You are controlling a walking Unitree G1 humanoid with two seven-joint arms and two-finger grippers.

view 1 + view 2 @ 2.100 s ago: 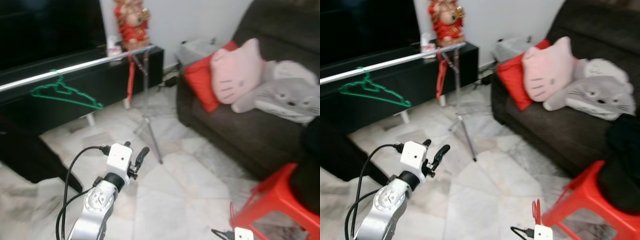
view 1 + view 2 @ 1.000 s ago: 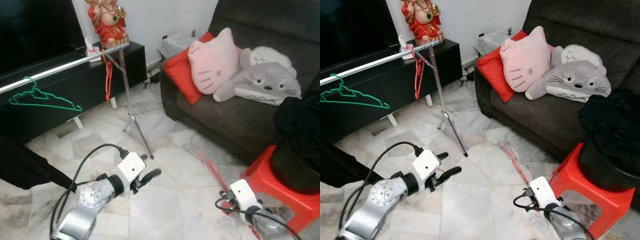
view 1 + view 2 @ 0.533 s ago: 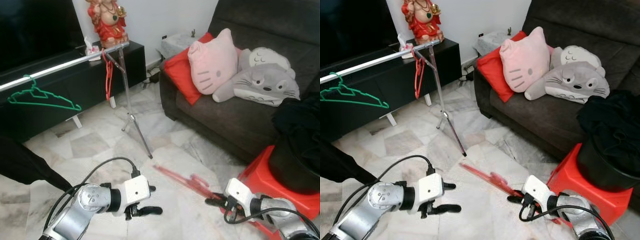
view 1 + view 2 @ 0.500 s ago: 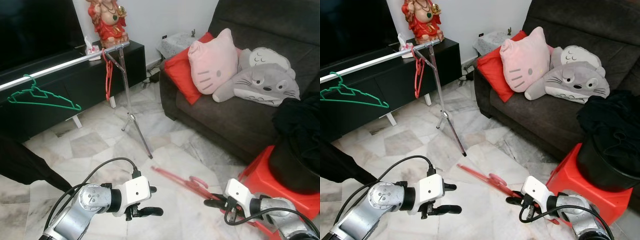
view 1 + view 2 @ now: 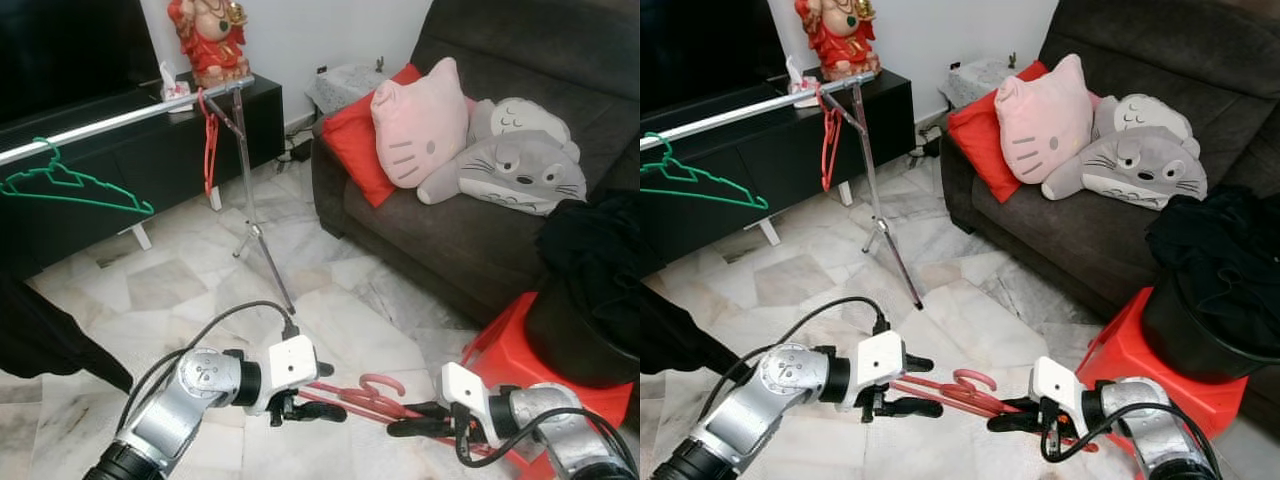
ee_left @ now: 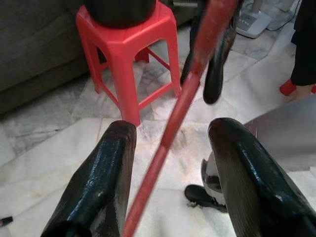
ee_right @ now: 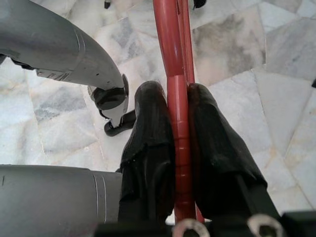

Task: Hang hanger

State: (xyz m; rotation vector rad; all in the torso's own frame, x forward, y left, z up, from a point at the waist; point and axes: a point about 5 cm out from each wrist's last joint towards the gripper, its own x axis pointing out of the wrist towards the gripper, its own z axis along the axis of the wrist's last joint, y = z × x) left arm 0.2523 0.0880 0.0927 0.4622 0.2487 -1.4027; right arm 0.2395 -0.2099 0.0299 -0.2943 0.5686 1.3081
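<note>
I see open marble floor (image 5: 180, 290) mid-frame toward the rail (image 5: 120, 118) at upper left; its tripod stand (image 5: 262, 240) is left of centre, and the sofa (image 5: 440, 240) and red stool (image 5: 500, 350) crowd the right.

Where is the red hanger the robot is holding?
The red hanger is low over the marble floor in the head views, between the two grippers: the right gripper is shut on it, and its bar passes between the open fingers of the left gripper.

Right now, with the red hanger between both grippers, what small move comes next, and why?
Probably close the left gripper on the red hanger. The left wrist view shows its fingers open with the hanger bar running between them untouched, while the right gripper already pinches the other end. A second hold should steady it before lifting toward the rail.
</note>
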